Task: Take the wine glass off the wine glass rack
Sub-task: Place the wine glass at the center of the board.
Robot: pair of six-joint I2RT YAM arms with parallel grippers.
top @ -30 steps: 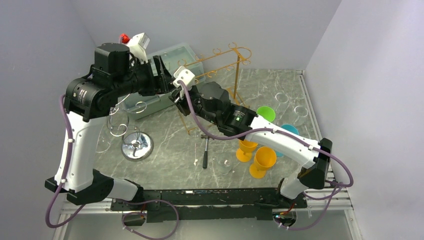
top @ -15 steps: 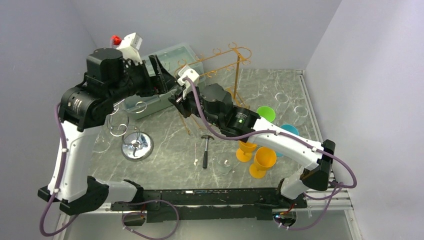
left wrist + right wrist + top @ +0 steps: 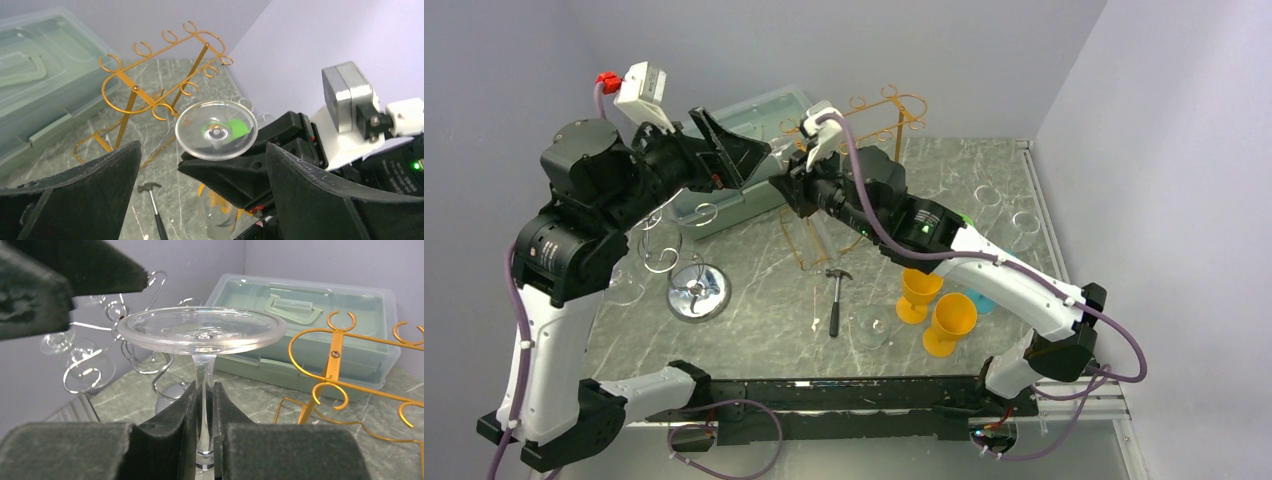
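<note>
- Two grippers meet high over the table [image 3: 764, 280] in the overhead view. My right gripper [image 3: 792, 190] is closed down narrow just in front of the gold wine glass rack [image 3: 896, 150]. My left gripper [image 3: 742, 160] faces it with jaws spread wide and nothing between them. What the right one holds is too clear to pick out from up here.
- Left wrist: the wine glass [image 3: 216, 131] hangs upside down in the right gripper, with its round foot uppermost and facing me and its bowl dangling below. It sits apart from the rack's hooks, in open air, framed between my own wide, empty fingers [image 3: 325, 200].
- Right wrist: my pads [image 3: 170, 415] pinch the thin stem just under the foot, which flares out above them.
- Handling, as I judge it: the glass is light, rigid, brittle and slick. The stem is the right hold, since the foot acts as a stop against sliding. It is also the weakest part, so I should squeeze gently, avoid twisting, and keep the bowl away from the rack's wire and the other arm.
</note>
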